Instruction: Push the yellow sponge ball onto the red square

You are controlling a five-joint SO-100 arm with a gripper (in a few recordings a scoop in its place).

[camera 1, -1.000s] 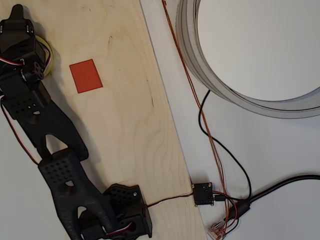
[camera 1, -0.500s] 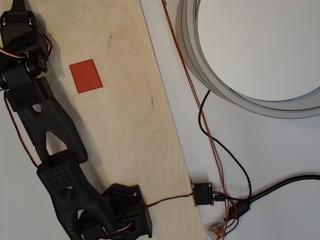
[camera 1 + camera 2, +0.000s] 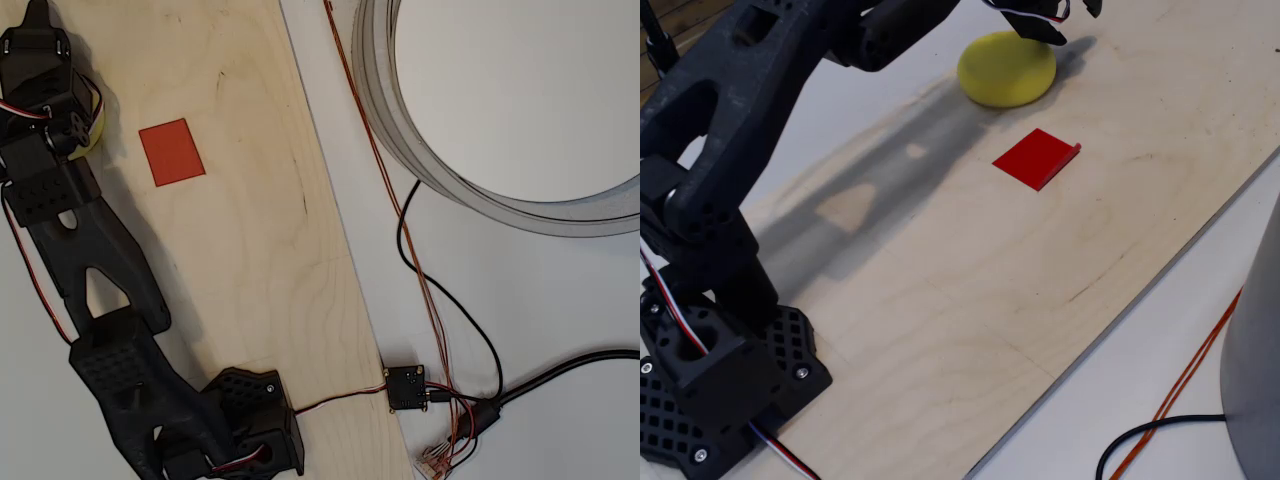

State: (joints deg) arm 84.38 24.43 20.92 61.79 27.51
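The yellow sponge ball [image 3: 1006, 68] rests on the wooden board, just beyond the red square [image 3: 1036, 158], with a small gap between them. My black gripper [image 3: 1048, 18] hangs over the ball's far top edge and is cut off by the frame, so its jaws cannot be read. In the overhead view the wrist covers the yellow sponge ball [image 3: 97, 125] except for a thin yellow sliver, left of the red square [image 3: 172, 152].
The light wooden board [image 3: 250, 230] runs down the left half, with white table to its right. A large grey round ring [image 3: 470, 180] sits at top right. Orange and black cables [image 3: 420, 270] lead to a small circuit box [image 3: 406, 388]. The arm's base [image 3: 245, 425] is bolted at the board's lower end.
The arm's wrist has shifted a little toward the top of the overhead view. The visible yellow sliver of the ball shrank and then showed again beside the wrist. The red square has not moved.
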